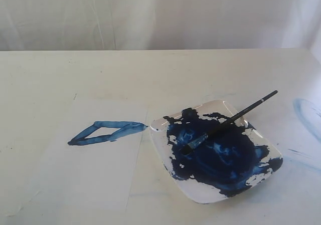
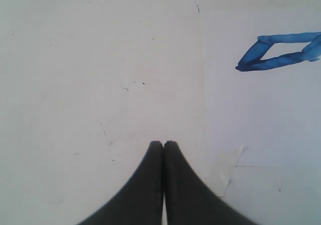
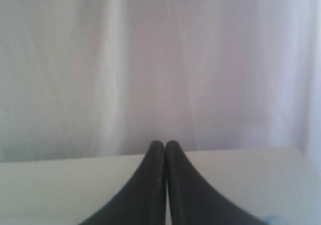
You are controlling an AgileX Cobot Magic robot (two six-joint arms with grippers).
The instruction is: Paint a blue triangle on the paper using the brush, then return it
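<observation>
Bright, flat, even light everywhere, and the whites are washing out: the paper (image 1: 95, 175) barely separates from the table (image 1: 150, 69). Almost no shadows. A pale sheen sits on the dark paint (image 1: 220, 157) in the plate (image 1: 193, 189). Right wrist view is soft and hazy, curtain (image 3: 150, 59) blurred; both wrist views carry a faint pinkish cast, and the exterior view looks grainy.

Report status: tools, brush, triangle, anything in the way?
Shut, empty: left tool, right tool. Painted: blue triangle on paper. Parked: brush resting on paint plate. No obstruction seen.
</observation>
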